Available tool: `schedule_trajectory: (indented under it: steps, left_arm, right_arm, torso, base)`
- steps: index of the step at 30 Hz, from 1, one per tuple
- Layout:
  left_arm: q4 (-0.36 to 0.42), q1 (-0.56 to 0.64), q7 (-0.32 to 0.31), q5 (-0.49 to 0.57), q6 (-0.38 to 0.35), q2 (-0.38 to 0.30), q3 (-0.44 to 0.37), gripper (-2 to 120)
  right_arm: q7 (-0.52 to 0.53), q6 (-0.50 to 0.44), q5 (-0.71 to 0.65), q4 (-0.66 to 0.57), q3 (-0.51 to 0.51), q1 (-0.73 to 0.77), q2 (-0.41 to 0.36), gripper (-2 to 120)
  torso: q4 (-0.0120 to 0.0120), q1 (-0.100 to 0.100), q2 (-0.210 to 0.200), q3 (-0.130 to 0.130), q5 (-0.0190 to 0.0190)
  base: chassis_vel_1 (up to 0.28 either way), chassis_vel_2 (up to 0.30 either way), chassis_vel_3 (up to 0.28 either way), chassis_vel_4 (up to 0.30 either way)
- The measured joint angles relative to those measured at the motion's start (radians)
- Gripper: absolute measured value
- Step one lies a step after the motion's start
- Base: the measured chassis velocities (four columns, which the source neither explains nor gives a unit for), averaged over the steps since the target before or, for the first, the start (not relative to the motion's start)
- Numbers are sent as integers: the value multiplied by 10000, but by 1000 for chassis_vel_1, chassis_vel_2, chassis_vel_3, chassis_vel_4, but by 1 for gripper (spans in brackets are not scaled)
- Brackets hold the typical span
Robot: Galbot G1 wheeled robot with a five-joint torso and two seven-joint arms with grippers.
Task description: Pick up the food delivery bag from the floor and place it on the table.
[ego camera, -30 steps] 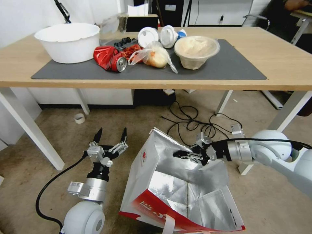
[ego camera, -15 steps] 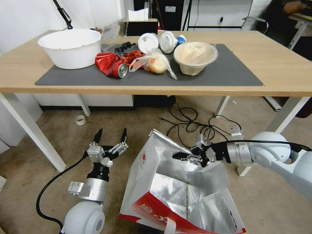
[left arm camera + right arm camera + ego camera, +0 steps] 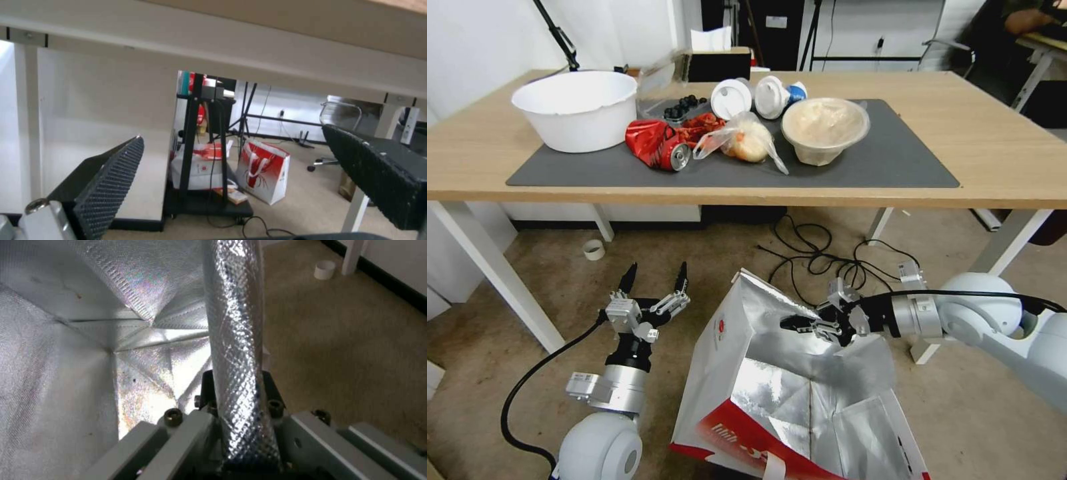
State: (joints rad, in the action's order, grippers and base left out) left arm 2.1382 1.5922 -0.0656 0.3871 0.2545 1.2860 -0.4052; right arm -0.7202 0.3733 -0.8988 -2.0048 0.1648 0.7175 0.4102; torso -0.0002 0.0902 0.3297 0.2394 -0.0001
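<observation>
Below the cluttered table (image 3: 1014,160), on the floor (image 3: 707,253), the food delivery bag (image 3: 727,373) is gripped at its foil rim by the closed right gripper (image 3: 794,325), likely light and floppy, while the left gripper (image 3: 654,277) is held wide open beside it, empty.

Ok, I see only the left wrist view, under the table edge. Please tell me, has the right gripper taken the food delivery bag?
Observer: Yes. The right gripper is shut on the foil-lined rim of the food delivery bag.
Operator: Is the bag already on the table?
Observer: No, it hangs open in front of the table, below the top.
Operator: And where is my left gripper?
Observer: The left gripper is open, low beside the bag's white side, apart from it.
</observation>
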Motion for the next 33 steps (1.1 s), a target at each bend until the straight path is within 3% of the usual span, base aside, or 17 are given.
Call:
schedule_trajectory:
  steps: [33]
  left_arm:
    - [-58,-37,-29,9,-27,20,41,100]
  right_arm:
    - [-62,-18,0,11,-23,14,-8,0]
  torso:
    - [0,460,1358,898,0]
  base:
    - [0,0,0,0]
